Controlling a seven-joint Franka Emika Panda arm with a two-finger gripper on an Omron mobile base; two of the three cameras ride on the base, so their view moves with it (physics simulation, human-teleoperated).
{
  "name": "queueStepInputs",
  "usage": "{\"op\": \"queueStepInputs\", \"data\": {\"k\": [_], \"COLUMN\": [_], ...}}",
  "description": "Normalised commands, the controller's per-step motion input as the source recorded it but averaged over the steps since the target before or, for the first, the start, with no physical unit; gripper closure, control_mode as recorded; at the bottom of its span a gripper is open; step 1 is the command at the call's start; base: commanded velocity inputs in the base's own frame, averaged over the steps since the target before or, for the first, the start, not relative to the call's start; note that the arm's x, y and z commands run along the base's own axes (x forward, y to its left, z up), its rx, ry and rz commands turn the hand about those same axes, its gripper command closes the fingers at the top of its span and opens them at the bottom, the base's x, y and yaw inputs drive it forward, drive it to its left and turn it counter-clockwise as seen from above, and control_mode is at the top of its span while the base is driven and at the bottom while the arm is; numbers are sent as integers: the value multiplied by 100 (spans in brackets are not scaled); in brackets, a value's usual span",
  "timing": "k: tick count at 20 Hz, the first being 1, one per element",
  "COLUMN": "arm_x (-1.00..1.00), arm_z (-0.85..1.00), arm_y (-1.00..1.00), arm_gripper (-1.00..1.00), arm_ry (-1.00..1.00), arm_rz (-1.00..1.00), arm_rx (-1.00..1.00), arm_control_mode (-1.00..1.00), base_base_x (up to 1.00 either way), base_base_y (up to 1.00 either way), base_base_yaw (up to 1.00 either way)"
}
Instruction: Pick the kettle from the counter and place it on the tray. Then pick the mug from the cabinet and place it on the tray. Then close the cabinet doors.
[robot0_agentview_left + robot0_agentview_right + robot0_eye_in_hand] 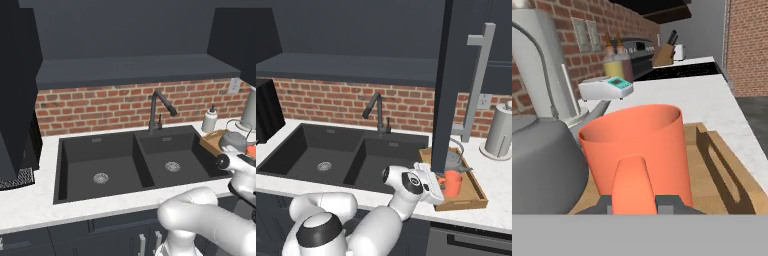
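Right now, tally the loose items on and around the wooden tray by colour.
Grey: 2, the squat rounded grey metal kettle on the tray, and the tall pale grey cylinder on the counter
Orange: 1, the small orange mug on the tray
White: 1, the small white soap bottle
Total: 4

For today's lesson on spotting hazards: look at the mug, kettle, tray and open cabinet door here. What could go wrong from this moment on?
1. The fingers grip the mug by its handle right beside the kettle; setting it down or pulling away could knock the kettle.
2. The open cabinet door hangs just over the tray; lifting the arm carelessly might strike it.
3. The mug sits near the tray's front rim, so a nudge might tip it off.
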Motion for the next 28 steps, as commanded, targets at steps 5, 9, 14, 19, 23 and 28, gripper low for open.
{"op": "queueStepInputs", "data": {"k": [5, 9, 14, 19, 23, 28], "arm_x": [29, 30, 18, 0, 0, -6], "arm_z": [-23, -20, -18, -33, -43, -37], "arm_y": [-30, -21, -14, -14, -16, -6], "arm_gripper": [100, 100, 100, -100, -100, -100], "arm_ry": [0, 0, 2, 6, 3, 0], "arm_rz": [0, 0, 0, 0, 0, 0], "arm_rx": [0, 0, 0, 0, 0, 0], "arm_control_mode": [-100, -100, -100, -100, -100, -100], "base_base_x": [0, 0, 0, 0, 0, 0], "base_base_y": [0, 0, 0, 0, 0, 0], "base_base_yaw": [0, 0, 0, 0, 0, 0]}}
